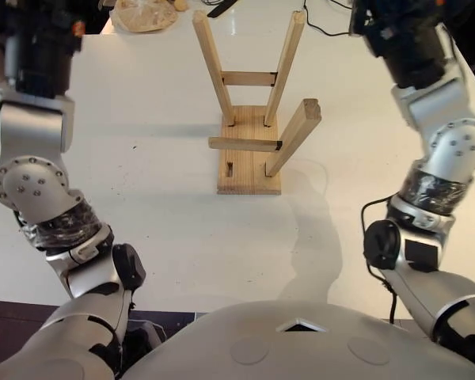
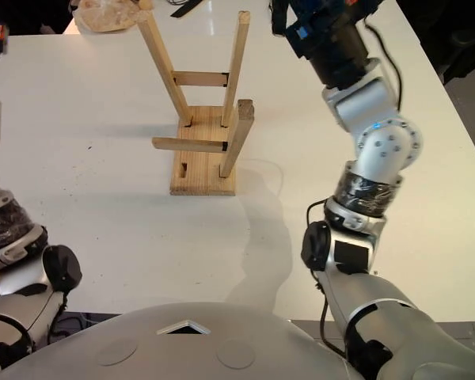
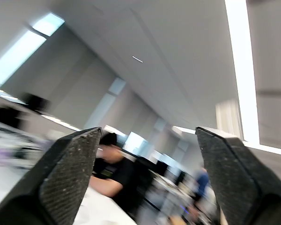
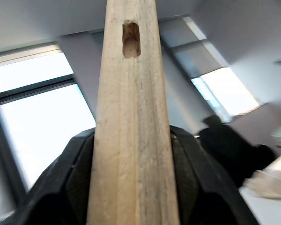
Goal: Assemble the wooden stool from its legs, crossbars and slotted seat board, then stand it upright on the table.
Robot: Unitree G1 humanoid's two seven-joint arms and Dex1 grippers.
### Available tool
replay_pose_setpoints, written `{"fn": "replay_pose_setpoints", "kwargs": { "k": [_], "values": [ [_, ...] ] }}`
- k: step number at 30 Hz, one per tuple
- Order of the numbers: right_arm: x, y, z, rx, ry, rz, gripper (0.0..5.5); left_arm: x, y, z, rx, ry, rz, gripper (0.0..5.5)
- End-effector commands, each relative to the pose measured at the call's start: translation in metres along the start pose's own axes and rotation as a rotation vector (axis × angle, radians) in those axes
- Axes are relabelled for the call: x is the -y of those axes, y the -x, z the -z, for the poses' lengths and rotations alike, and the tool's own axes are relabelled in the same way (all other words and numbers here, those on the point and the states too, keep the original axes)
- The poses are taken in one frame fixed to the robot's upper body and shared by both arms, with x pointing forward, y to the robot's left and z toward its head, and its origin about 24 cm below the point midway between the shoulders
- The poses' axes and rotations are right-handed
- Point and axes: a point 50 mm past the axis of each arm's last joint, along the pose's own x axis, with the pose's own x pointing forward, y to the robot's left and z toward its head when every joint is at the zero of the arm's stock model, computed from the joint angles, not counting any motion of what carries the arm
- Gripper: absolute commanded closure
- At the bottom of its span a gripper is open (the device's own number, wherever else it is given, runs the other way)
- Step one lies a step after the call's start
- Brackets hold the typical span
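The slotted seat board (image 1: pixel 249 180) lies flat on the white table (image 1: pixel 127 206), mid-table. Three wooden legs stand in it: two tall ones (image 1: pixel 212 67) (image 1: pixel 286 67) at the far end and a shorter-looking, tilted one (image 1: pixel 294 136) at the near right. One crossbar (image 1: pixel 248 78) joins the far pair. A second crossbar (image 1: pixel 244 144) runs left from the tilted leg. The near left slot (image 1: pixel 229 168) holds nothing. My right gripper (image 4: pixel 133 187) is shut on a fourth leg (image 4: pixel 133 117), which has a mortise hole near its end. My left gripper (image 3: pixel 150 173) is open, raised and holding nothing.
A crumpled clear bag (image 1: pixel 145 13) lies at the table's far edge, with black cables (image 1: pixel 324 28) near it. Both forearms rise at the table's left and right sides. Bare tabletop surrounds the stool.
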Motion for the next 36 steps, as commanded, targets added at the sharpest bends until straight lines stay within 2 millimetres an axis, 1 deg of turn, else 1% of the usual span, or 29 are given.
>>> {"fn": "replay_pose_setpoints", "kwargs": {
  "k": [1, 3, 6, 10, 12, 17, 22, 28, 36],
  "values": [
    [-0.032, -0.009, -0.01, -0.254, 0.03, -0.235, 3.48, 0.051, -0.025, 0.015, -0.213, 0.069, 0.342, 1.63],
    [-0.036, -0.005, -0.005, -0.34, 0.032, -0.252, 3.48, 0.06, -0.026, 0.021, -0.278, 0.085, 0.41, 1.63],
    [-0.039, 0.003, -0.001, -0.418, 0.011, -0.263, 3.48, 0.069, -0.025, 0.028, -0.356, 0.106, 0.48, 1.63],
    [-0.036, 0.015, 0.015, -0.538, -0.014, -0.232, 3.48, 0.073, -0.022, 0.035, -0.438, 0.105, 0.514, 1.63],
    [-0.034, 0.019, 0.018, -0.556, -0.022, -0.222, 3.48, 0.074, -0.021, 0.036, -0.458, 0.101, 0.526, 1.63],
    [-0.026, 0.028, 0.019, -0.589, -0.018, -0.171, 3.48, 0.077, -0.017, 0.04, -0.483, 0.09, 0.547, 1.63],
    [-0.019, 0.036, 0.015, -0.622, 0.002, -0.133, 3.48, 0.076, -0.012, 0.042, -0.509, 0.059, 0.55, 1.63],
    [-0.017, 0.045, 0.022, -0.757, 0.078, -0.148, 3.48, 0.07, -0.011, 0.044, -0.532, 0.013, 0.519, 1.63],
    [-0.014, 0.04, 0.028, -0.762, 0.083, -0.179, 3.48, 0.066, -0.005, 0.05, -0.575, -0.001, 0.513, 1.63]
  ]
}}
